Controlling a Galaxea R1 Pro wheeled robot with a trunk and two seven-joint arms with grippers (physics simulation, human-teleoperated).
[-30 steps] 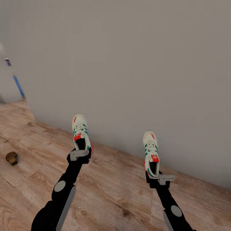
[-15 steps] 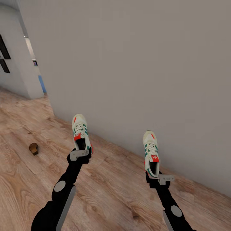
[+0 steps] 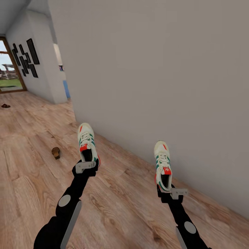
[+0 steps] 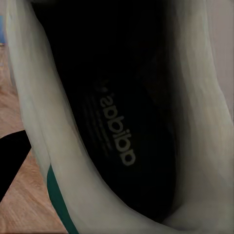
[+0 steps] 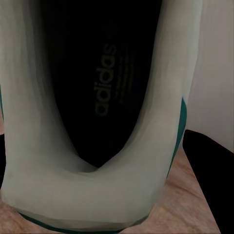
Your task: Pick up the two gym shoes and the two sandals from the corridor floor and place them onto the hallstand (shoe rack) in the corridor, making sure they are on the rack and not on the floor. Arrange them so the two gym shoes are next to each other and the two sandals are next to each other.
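I hold both gym shoes up over the corridor floor [image 3: 121, 211]. My left gripper [image 3: 86, 166] is shut on the heel of the left gym shoe [image 3: 86, 142], toe pointing away. My right gripper [image 3: 166, 188] is shut on the heel of the right gym shoe [image 3: 162, 162]. The left wrist view looks into its gym shoe [image 4: 114, 131] at the dark printed insole, and the right wrist view does the same with its gym shoe [image 5: 105, 92]. One brown sandal [image 3: 55, 152] lies on the floor left of my left arm. The other sandal [image 3: 5, 105] lies far off at the left. The hallstand is out of view.
A long plain grey wall [image 3: 155, 79] runs diagonally close along my right side. At the far left the corridor opens toward a glazed door [image 3: 8, 69] and a wall with dark picture frames [image 3: 26, 57]. Open floor stretches to the left.
The whole view has swung left, so the camera has moved: the far corridor, door and second sandal have come into sight. Both arms keep their pose, shoes still held.
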